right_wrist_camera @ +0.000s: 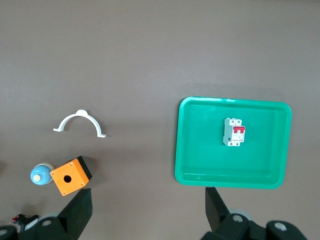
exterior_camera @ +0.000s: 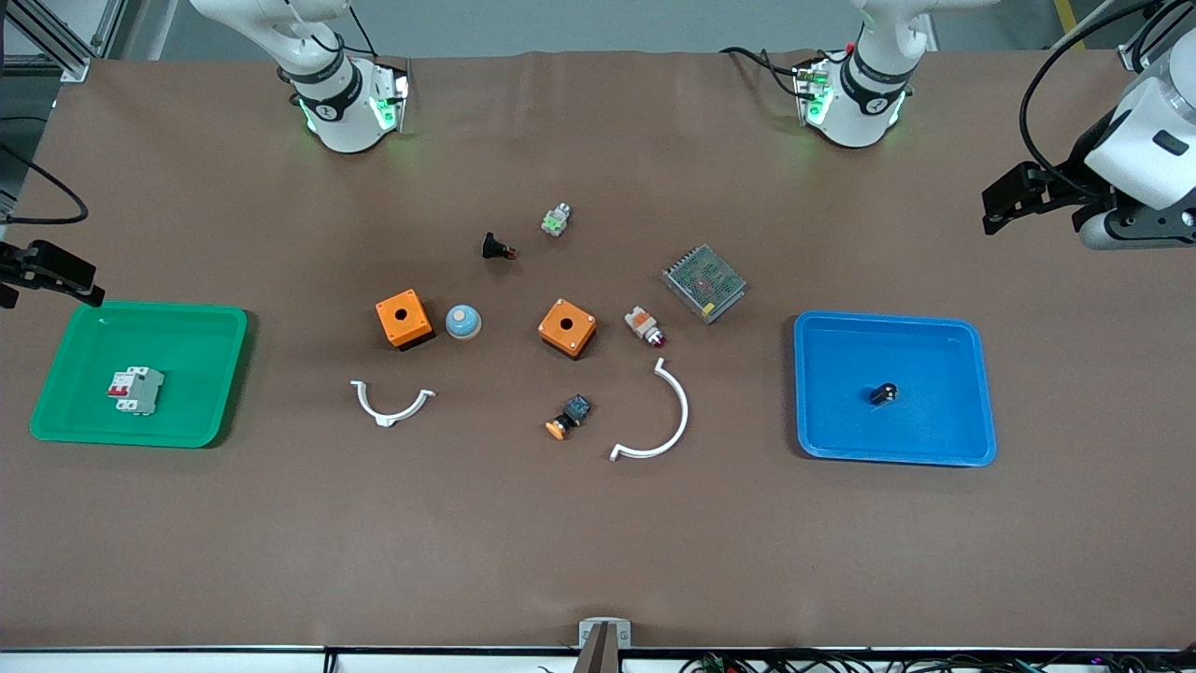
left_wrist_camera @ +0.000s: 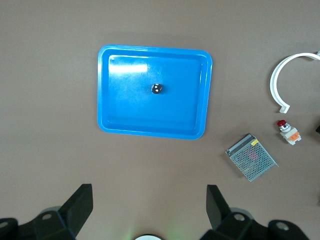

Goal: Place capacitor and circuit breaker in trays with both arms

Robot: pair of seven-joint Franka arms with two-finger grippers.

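The capacitor (exterior_camera: pixel 884 393), a tiny black cylinder, lies in the blue tray (exterior_camera: pixel 944 439) at the left arm's end of the table; in the left wrist view the capacitor (left_wrist_camera: pixel 157 89) shows its pale top near the middle of the blue tray (left_wrist_camera: pixel 120 120). The circuit breaker (exterior_camera: pixel 134 390), white-grey with red levers, lies in the green tray (exterior_camera: pixel 196 327) at the right arm's end, and the circuit breaker (right_wrist_camera: pixel 234 132) shows again in the green tray (right_wrist_camera: pixel 200 165). My left gripper (exterior_camera: pixel 998 204) (left_wrist_camera: pixel 148 200) hangs open and empty above the table beside the blue tray. My right gripper (exterior_camera: pixel 56 271) (right_wrist_camera: pixel 148 200) hangs open and empty beside the green tray.
Between the trays lie two orange boxes (exterior_camera: pixel 404 319) (exterior_camera: pixel 567 327), a blue dome (exterior_camera: pixel 462 322), two white curved clips (exterior_camera: pixel 391 404) (exterior_camera: pixel 665 419), a metal mesh unit (exterior_camera: pixel 704 282), an orange-capped button (exterior_camera: pixel 567 418), a white-and-orange part (exterior_camera: pixel 644 326), a black part (exterior_camera: pixel 495 248) and a small green-white part (exterior_camera: pixel 557 220).
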